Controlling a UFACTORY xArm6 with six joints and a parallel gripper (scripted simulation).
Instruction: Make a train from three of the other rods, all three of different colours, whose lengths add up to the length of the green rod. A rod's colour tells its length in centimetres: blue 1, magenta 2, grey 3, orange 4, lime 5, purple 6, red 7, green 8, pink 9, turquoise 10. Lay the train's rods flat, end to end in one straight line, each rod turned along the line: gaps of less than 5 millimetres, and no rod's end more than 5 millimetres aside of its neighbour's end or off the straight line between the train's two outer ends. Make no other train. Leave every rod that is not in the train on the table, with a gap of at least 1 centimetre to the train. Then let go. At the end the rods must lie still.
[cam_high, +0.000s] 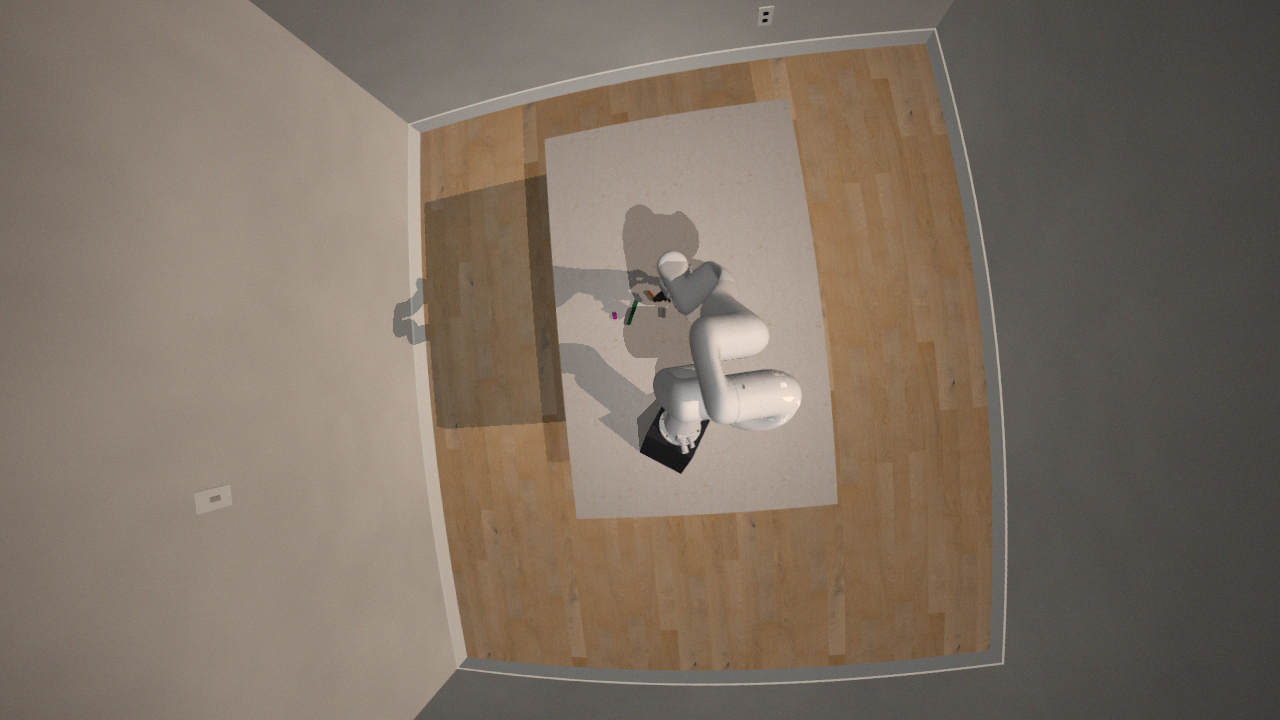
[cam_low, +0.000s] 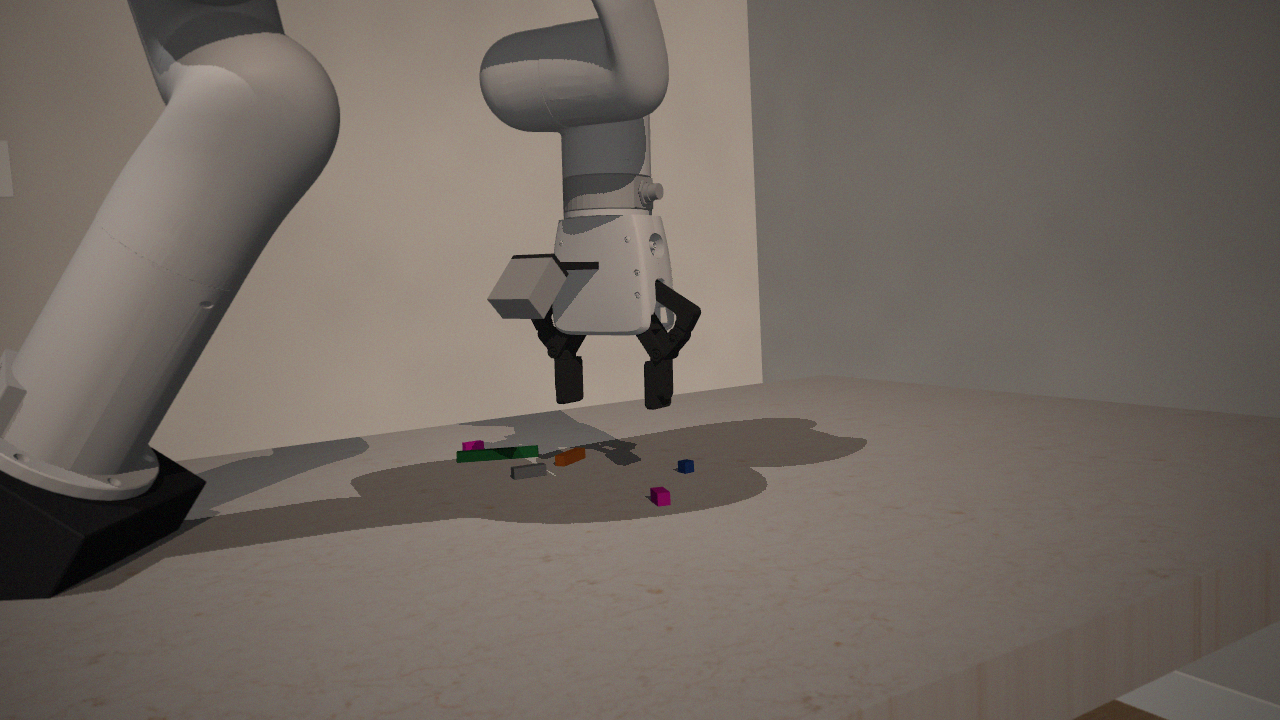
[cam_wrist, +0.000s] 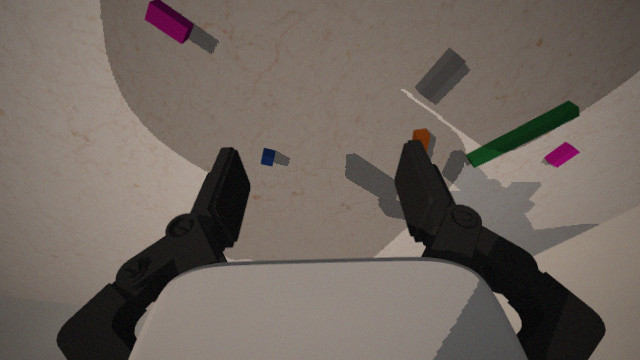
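Observation:
My gripper (cam_low: 613, 385) hangs open and empty well above the table; it also shows in the wrist view (cam_wrist: 320, 175). Below it lie the rods, all flat and apart. The green rod (cam_low: 496, 454) (cam_wrist: 522, 133) lies at the left, with a magenta rod (cam_low: 472, 445) (cam_wrist: 561, 154) just behind it. A grey rod (cam_low: 527, 471) (cam_wrist: 442, 76) lies in front of the green one. An orange rod (cam_low: 569, 456) is partly hidden by my right finger in the wrist view (cam_wrist: 421, 136). A small blue rod (cam_low: 684, 465) (cam_wrist: 268, 156) lies between my fingers' line of sight. A second magenta rod (cam_low: 659, 496) lies nearest the camera (cam_wrist: 168, 21).
The arm's black base (cam_low: 80, 528) stands at the left of the table. From above, the arm (cam_high: 716, 340) covers part of the rods; the green rod (cam_high: 631, 311) shows beside it. The table edge runs along the front right.

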